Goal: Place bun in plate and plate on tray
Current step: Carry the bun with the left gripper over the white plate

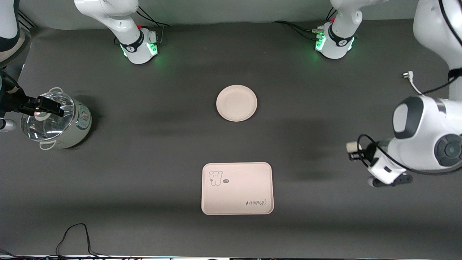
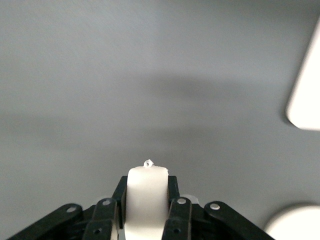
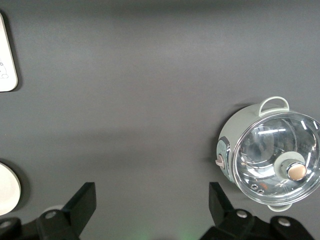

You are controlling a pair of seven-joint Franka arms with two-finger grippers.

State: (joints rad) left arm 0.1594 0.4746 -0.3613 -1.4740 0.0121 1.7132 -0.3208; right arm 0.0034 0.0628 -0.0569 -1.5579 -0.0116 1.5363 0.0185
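My left gripper [image 1: 355, 151] is shut on the small off-white bun [image 1: 351, 147] and holds it above bare table at the left arm's end. The left wrist view shows the bun [image 2: 146, 200] clamped between the black fingers of the gripper [image 2: 146, 182]. The round cream plate [image 1: 236, 103] lies empty at mid-table. The pinkish tray [image 1: 236, 188] with the cartoon drawing lies nearer to the front camera than the plate. My right gripper [image 1: 54, 107] is open and empty, up in the air beside the pot; its view [image 3: 152, 200] shows both fingers wide apart.
A pale green pot with a glass lid [image 1: 57, 122] stands at the right arm's end, also in the right wrist view [image 3: 270, 160]. A loose plug and cable [image 1: 409, 77] lie near the left arm. Cables run along the table's front edge [image 1: 72, 238].
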